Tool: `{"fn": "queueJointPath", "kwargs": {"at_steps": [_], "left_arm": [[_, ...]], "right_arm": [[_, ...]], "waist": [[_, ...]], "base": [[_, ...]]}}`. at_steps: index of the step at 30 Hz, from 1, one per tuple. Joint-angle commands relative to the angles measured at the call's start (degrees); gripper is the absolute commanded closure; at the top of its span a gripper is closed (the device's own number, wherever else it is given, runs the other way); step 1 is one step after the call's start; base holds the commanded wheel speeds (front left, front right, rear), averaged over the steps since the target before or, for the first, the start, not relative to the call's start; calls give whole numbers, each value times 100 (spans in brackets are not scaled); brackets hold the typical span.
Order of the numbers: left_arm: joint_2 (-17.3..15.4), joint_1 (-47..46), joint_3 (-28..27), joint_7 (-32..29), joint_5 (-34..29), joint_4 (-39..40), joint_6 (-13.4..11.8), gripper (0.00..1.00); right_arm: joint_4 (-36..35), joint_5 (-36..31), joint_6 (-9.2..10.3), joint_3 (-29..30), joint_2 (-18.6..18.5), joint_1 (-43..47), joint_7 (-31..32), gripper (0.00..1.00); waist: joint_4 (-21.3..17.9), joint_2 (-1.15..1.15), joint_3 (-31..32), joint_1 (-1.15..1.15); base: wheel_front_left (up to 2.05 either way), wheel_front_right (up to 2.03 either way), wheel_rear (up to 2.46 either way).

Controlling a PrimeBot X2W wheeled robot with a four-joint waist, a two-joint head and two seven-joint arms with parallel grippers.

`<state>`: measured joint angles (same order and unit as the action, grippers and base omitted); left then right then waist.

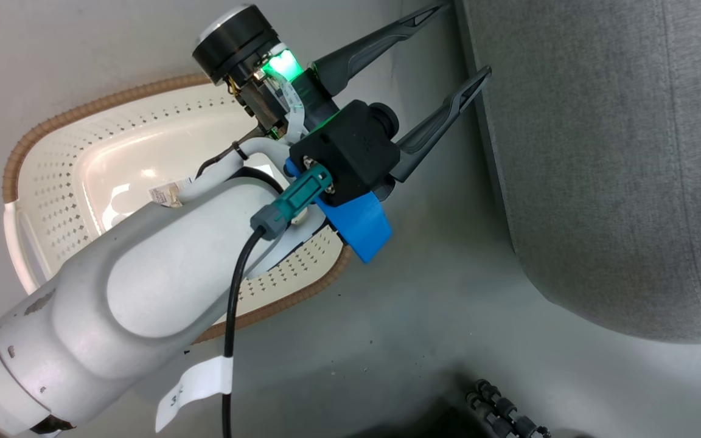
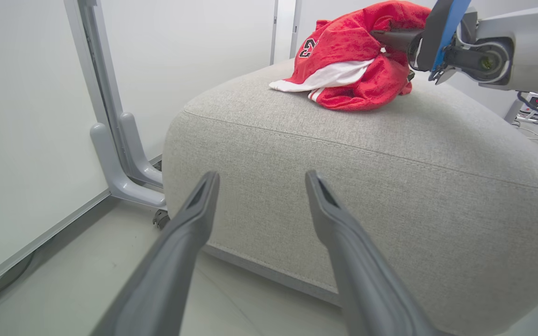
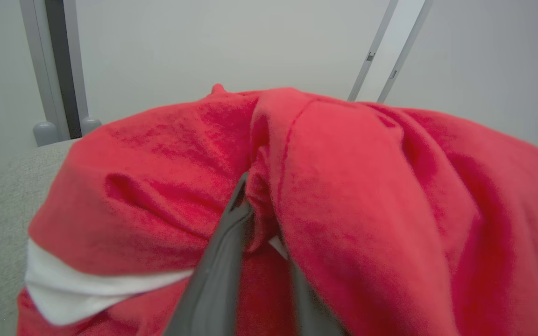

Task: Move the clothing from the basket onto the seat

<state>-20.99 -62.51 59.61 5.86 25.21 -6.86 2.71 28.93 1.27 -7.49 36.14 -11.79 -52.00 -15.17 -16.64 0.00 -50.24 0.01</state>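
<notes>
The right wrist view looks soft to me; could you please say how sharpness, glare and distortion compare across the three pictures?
Right wrist view: the clothing, close to the lens, is blurred. Head view: sharp, with glare inside the basket. Left wrist view: crisp, though the wide angle bulges the seat.

One basket [image 1: 52,201], one seat [image 1: 600,182], one clothing [image 2: 353,70] heap, two claws [image 1: 463,39] [image 2: 383,39]

Red-and-white clothing [image 2: 350,77] lies bunched on your grey seat [image 2: 343,186], left wrist view's upper right — cream basket [image 1: 46,201], head view's left.
</notes>
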Motion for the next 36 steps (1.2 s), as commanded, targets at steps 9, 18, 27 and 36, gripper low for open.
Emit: {"fn": "queueJointPath", "kwargs": {"at_steps": [9, 18, 27, 36], "left_arm": [[114, 225, -3, 296, 146, -205, -74, 0], [171, 597, -202, 727, 353, -562, -287, 0], [246, 1315, -1043, 937, 493, -774, -603, 0], [475, 2443, -2533, 939, -2, -525, -588, 0]], "right_arm": [[-480, -17, -1, -174, 421, 1053, 5, 0], [-1033, -68, -1, -625, 676, 1815, 4, 0], [-1673, -93, -1, -1634, 671, 2274, 4, 0], [-1903, -59, -1, -2522, 638, 2470, 4, 0]], "waist": [[51, 0, 585, -1], [249, 0, 1312, -1], [616, 0, 2287, -1], [1084, 0, 3068, -1]], "base": [[0, 0, 0], [0, 0, 0], [0, 0, 0], [0, 0, 0]]}}
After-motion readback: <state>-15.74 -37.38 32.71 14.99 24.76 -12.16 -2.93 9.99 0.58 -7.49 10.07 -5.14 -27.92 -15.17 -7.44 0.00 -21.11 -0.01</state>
